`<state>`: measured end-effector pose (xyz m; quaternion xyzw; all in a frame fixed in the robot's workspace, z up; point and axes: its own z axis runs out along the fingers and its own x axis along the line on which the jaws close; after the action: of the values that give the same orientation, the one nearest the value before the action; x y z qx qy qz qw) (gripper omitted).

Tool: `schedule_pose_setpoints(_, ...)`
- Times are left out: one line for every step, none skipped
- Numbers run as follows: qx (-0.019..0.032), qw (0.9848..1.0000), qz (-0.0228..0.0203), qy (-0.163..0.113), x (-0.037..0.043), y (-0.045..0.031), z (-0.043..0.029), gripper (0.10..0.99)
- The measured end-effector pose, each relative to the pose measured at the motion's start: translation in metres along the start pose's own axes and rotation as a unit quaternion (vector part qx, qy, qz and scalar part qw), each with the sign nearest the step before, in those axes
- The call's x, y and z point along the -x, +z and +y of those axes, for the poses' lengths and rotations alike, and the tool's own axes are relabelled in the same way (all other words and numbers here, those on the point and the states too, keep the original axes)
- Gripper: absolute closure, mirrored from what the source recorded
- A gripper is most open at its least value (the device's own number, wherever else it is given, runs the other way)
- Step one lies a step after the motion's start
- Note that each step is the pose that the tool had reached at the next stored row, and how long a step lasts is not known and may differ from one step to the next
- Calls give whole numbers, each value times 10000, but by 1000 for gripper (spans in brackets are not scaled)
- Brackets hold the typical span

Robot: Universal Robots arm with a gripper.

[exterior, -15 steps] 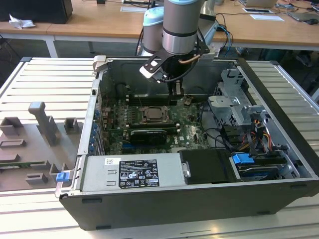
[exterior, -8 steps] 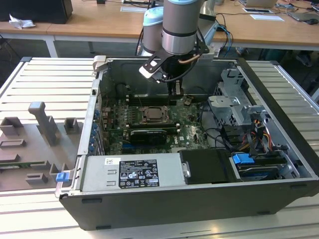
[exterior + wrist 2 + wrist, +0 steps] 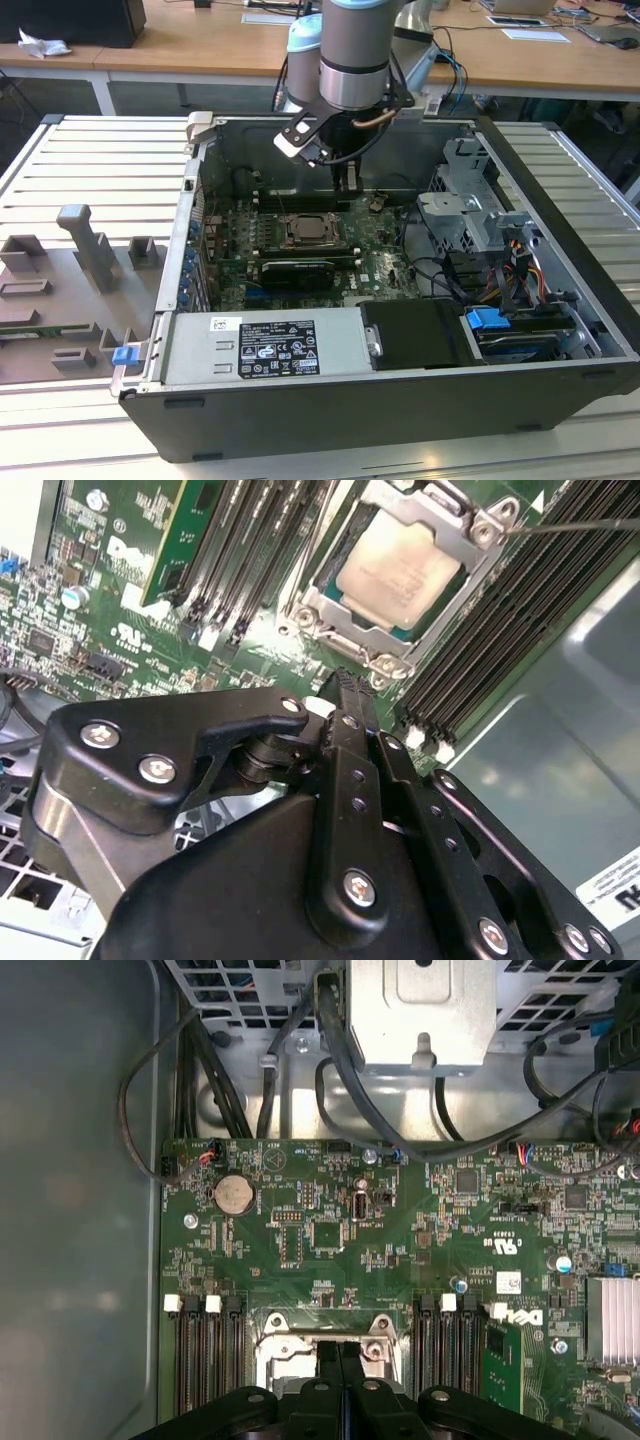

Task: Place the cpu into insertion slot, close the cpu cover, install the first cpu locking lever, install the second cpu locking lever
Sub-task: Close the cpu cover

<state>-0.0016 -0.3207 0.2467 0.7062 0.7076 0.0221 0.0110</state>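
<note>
The cpu point(image 3: 405, 570) has a dull, pale metal top. The cpu cover point(image 3: 340, 630) framing it is brighter, silvery stamped metal. The gripper point(image 3: 342, 685) is matt black with shiny screw heads. The circuit board point(image 3: 330, 1210) is glossy green lacquer, the drive cage point(image 3: 420, 1010) is bare sheet metal, and the tabletop point(image 3: 90, 160) is ribbed pale metal.

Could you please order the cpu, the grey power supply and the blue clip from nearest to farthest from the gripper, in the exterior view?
1. cpu, on the board, close by the gripper.
2. grey power supply, along the case's near wall.
3. blue clip, outside the case, exterior view's left.
</note>
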Motion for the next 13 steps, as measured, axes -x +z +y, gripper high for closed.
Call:
schedule_pose_setpoints(0, 10000, 0, 0, 0, 1, -21, 980)
schedule_pose_setpoints(1, 10000, 1, 0, 0, 3, -54, 980)
schedule_pose_setpoints(0, 10000, 1, -1, 0, 7, -84, 980)
schedule_pose_setpoints(0, 10000, 0, 0, 0, 16, -140, 980)
schedule_pose_setpoints(0, 10000, 0, 0, 0, 23, -169, 980)
schedule_pose_setpoints(0, 10000, 0, -1, 0, 32, -196, 980)
schedule_pose_setpoints(0, 10000, 0, 0, 1, 43, -227, 980)
schedule_pose_setpoints(0, 10000, 0, 0, 1, 56, -257, 980)
schedule_pose_setpoints(0, 10000, 0, 0, 1, 69, -290, 980)
schedule_pose_setpoints(0, 10000, -1, 0, 1, 80, -304, 980)
schedule_pose_setpoints(0, 10000, -1, 0, 1, 89, -308, 980)
schedule_pose_setpoints(0, 10000, 0, 0, 1, 99, -308, 980)
schedule_pose_setpoints(-3, 10000, 0, 0, 2, 117, -309, 980)
